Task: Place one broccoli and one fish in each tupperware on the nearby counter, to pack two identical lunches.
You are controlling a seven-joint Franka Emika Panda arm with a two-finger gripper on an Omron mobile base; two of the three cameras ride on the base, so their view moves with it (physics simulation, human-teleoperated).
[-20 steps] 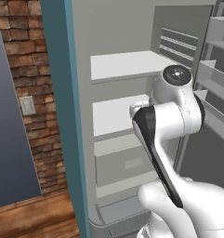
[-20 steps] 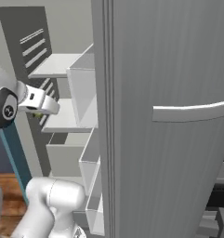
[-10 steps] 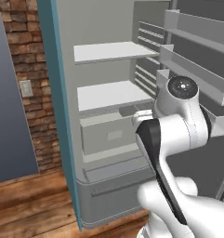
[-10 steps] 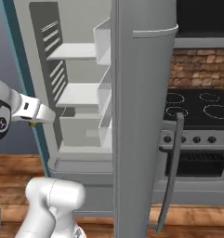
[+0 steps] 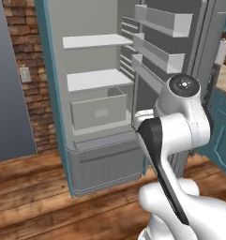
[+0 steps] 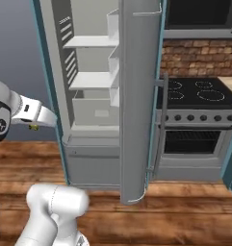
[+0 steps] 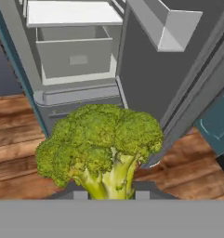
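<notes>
Clearly clenched on the broccoli (image 7: 102,151) stalk at the end effector (image 7: 108,195), in front of the open fridge (image 5: 93,108). Best carried level and low past the fridge door (image 6: 136,101) toward the counter (image 5: 224,77) at the right.

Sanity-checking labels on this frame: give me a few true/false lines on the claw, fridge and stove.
1. The claw is shut on a broccoli. True.
2. The fridge door is closed. False: the door stands open, and bare shelves and a drawer show inside.
3. A pot sits on the stove. False: its black top is bare.
4. The floor in front of the fridge is wooden. True.
5. A fish lies on the lower fridge shelf. False: nothing lies on that shelf.
</notes>
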